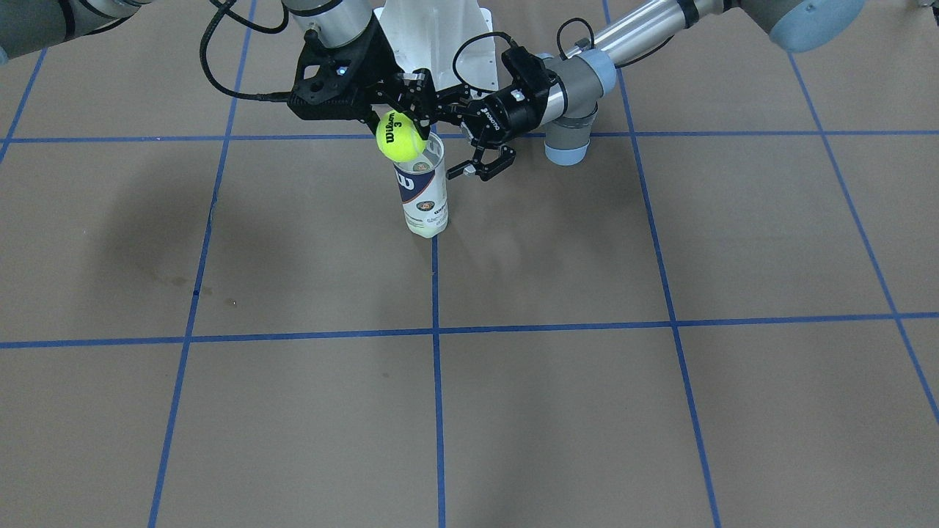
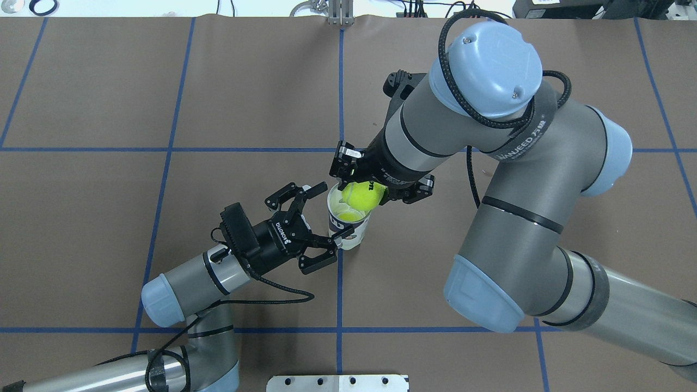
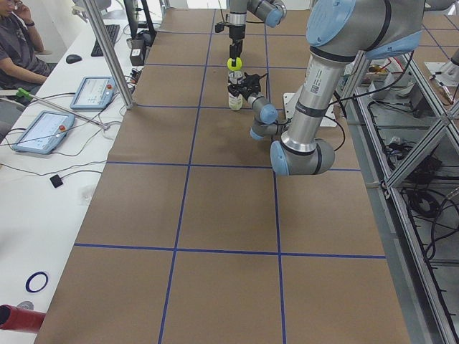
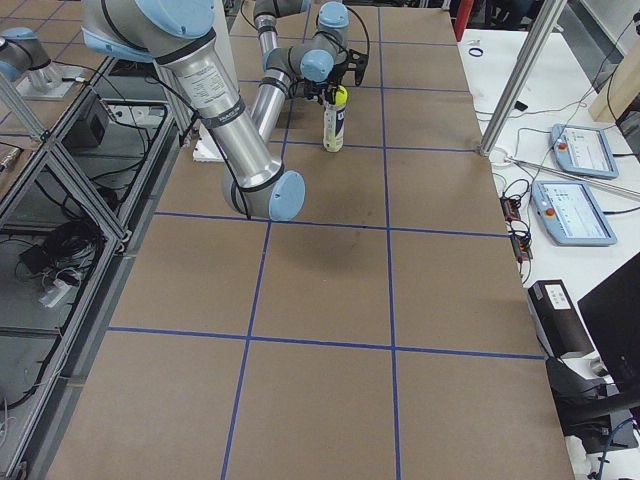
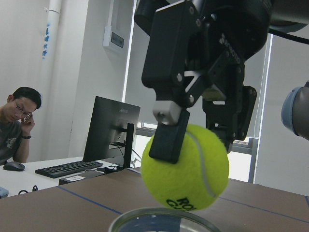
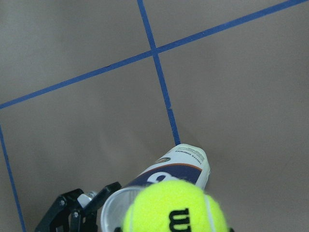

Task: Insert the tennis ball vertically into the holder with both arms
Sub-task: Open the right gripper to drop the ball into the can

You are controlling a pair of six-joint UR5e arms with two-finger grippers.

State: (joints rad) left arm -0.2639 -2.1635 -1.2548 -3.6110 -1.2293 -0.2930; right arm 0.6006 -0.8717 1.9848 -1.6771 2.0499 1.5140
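The holder point(image 1: 424, 192), a clear Wilson can with a navy-and-white label, stands upright on the brown table; it also shows in the overhead view point(image 2: 348, 233). My right gripper point(image 1: 401, 130) is shut on a yellow-green tennis ball point(image 1: 400, 138) and holds it just above the can's open rim, slightly off centre point(image 2: 363, 197). My left gripper point(image 2: 332, 212) is open, its fingers on either side of the can's upper part; I cannot tell if they touch it. Something yellow-green point(image 2: 351, 216) shows inside the can.
The white pedestal base point(image 1: 433, 37) stands right behind the can on the robot's side. Blue tape lines point(image 1: 436, 330) grid the table. An operator point(image 3: 18, 43) sits at a side desk with tablets point(image 3: 43, 130), beyond a metal post point(image 3: 115, 57).
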